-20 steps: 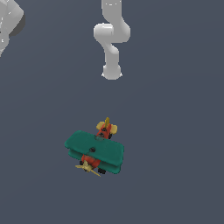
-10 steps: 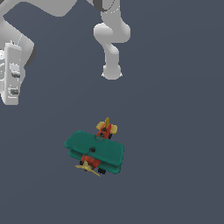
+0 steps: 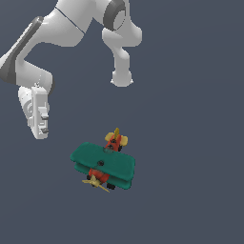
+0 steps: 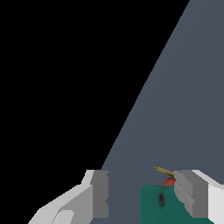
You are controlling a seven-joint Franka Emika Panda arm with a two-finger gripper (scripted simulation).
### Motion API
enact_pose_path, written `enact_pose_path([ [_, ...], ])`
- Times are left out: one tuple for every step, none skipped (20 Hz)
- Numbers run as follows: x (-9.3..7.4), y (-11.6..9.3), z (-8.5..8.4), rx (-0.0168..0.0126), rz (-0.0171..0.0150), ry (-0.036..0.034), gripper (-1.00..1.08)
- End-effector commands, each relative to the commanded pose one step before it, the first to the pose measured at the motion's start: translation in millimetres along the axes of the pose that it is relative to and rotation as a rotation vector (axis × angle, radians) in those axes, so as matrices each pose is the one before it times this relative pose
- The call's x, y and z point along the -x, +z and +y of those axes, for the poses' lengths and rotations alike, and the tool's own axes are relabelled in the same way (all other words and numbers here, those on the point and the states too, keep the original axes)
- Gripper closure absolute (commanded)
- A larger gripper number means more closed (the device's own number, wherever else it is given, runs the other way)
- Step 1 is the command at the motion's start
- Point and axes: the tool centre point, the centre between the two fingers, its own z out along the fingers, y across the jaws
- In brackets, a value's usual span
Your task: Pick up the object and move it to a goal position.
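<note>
The object is a small toy biplane (image 3: 102, 164) with teal-green wings, a red body, a tan propeller and a yellow tail. It rests on the dark grey floor (image 3: 190, 143). In the exterior view my gripper (image 3: 40, 131) hangs off to the plane's left and higher in the picture, apart from it. The wrist view shows my gripper (image 4: 146, 197) open, its two grey fingers (image 4: 101, 194) spread wide. A teal wing of the plane (image 4: 157, 204) and the propeller tip show between them, farther away. Nothing is held.
The white arm (image 3: 71, 24) arches across the top of the exterior view, and its base column (image 3: 122, 71) stands behind the plane. Dark grey floor lies all around. In the wrist view a black area (image 4: 57, 87) lies beyond the floor's edge.
The arm has swung into the exterior view from its upper left, and the gripper has come down and rightward, nearer the plane. The plane has not moved.
</note>
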Motion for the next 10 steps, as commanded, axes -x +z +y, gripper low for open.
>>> enact_pose_path([
  [19.12,7.04,23.89,0.00454,-0.00239,0.03254,-0.20],
  [7.00,2.55,8.63,0.00236,-0.00159,0.01154,-0.20],
  [6.68,2.42,8.12,0.00240,-0.00170,0.01081,-0.20],
  [6.34,2.29,7.63,0.00241,-0.00177,0.01011,-0.20],
  [5.99,2.15,7.12,0.00239,-0.00181,0.00940,-0.20],
  [5.62,2.01,6.60,0.00233,-0.00181,0.00867,-0.20],
  [5.24,1.86,6.12,0.00226,-0.00180,0.00801,-0.20],
  [4.84,1.71,5.59,0.00215,-0.00173,0.00728,-0.20],
  [4.47,1.58,5.14,0.00205,-0.00167,0.00667,-0.20],
  [4.07,1.43,4.65,0.00191,-0.00159,0.00602,-0.20],
])
